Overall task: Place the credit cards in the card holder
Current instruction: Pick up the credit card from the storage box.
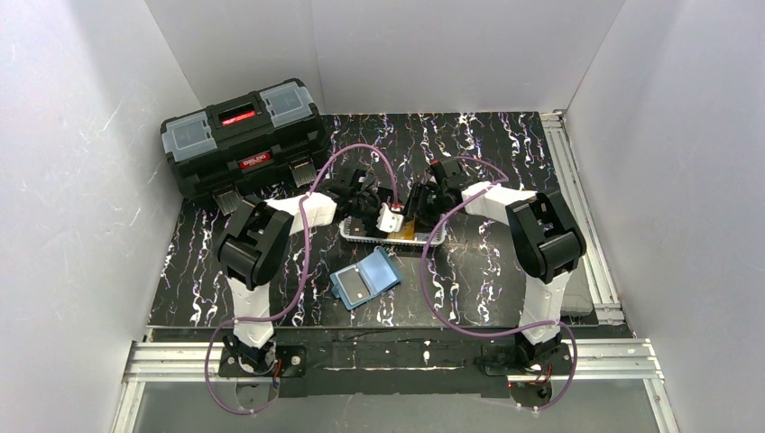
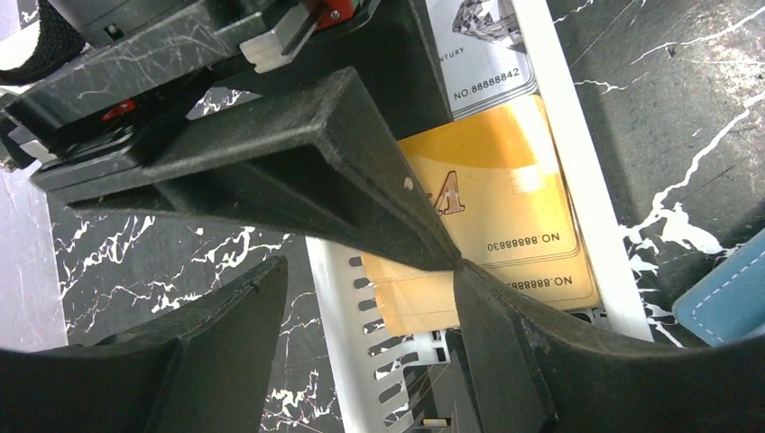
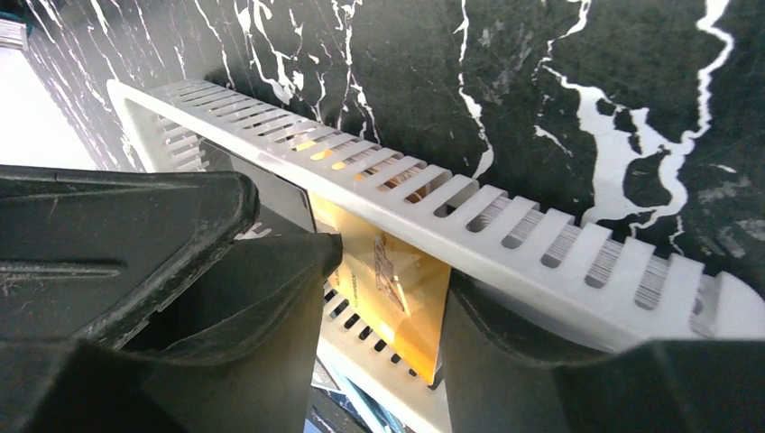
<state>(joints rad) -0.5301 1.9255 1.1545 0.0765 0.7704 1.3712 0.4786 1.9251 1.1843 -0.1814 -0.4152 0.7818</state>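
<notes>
An orange credit card stands tilted inside the white mesh basket. It spans the gap of my right gripper, and both fingers touch its edges. In the left wrist view the orange card lies over a second orange edge, and a pale card sits beyond them. My left gripper is open astride the basket's slotted wall, one finger outside and one inside beside the orange card. The teal card holder lies open on the table, nearer than the basket. A black card shows in the basket.
A black toolbox stands at the back left. Both arms crowd over the small basket at mid-table, their fingertips almost touching. Purple cables loop beside each arm. White walls close in the table on three sides.
</notes>
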